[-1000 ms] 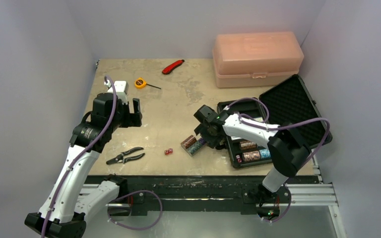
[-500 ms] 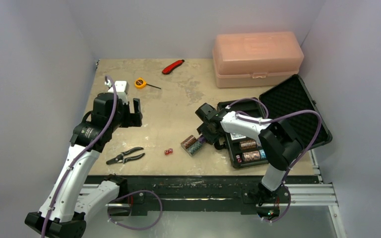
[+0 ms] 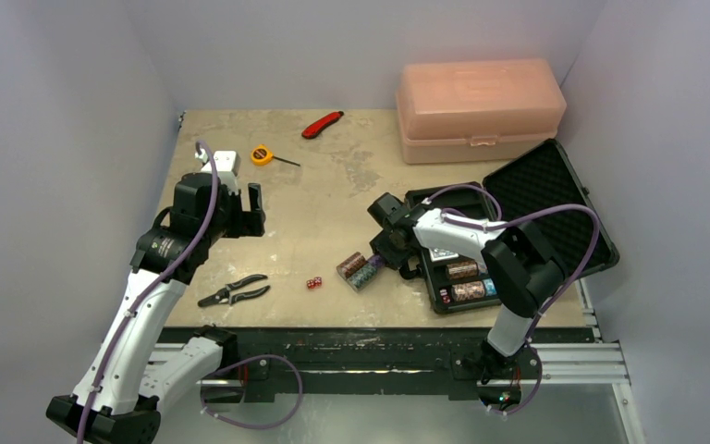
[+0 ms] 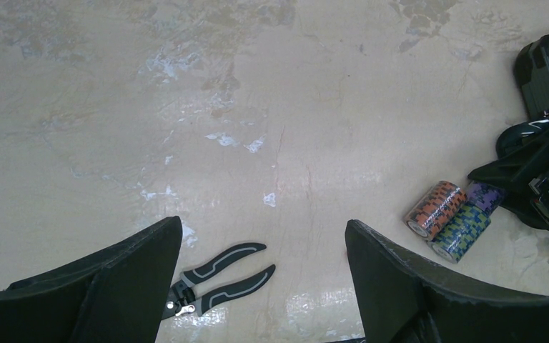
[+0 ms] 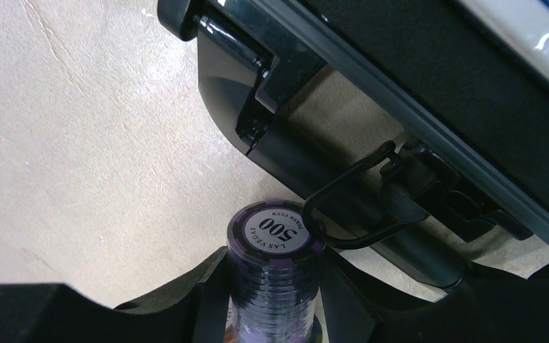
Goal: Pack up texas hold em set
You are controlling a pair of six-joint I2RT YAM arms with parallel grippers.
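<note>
The black case lies open at the right, with chip rolls in its foam tray. An orange chip roll and a green-blue roll lie on the table left of the case. My right gripper is shut on a purple "500" chip roll beside them, its end close to the case's wire latch. Two red dice lie left of the rolls. My left gripper is open and empty above the left of the table; it also shows in the left wrist view.
Black-handled pliers lie near the front left edge, also in the left wrist view. A yellow tape measure and a red utility knife lie at the back. The translucent pink box stands behind the case.
The right arm's elbow has swung a little left and back, and its gripper has shifted slightly toward the case. The left arm has not moved.
</note>
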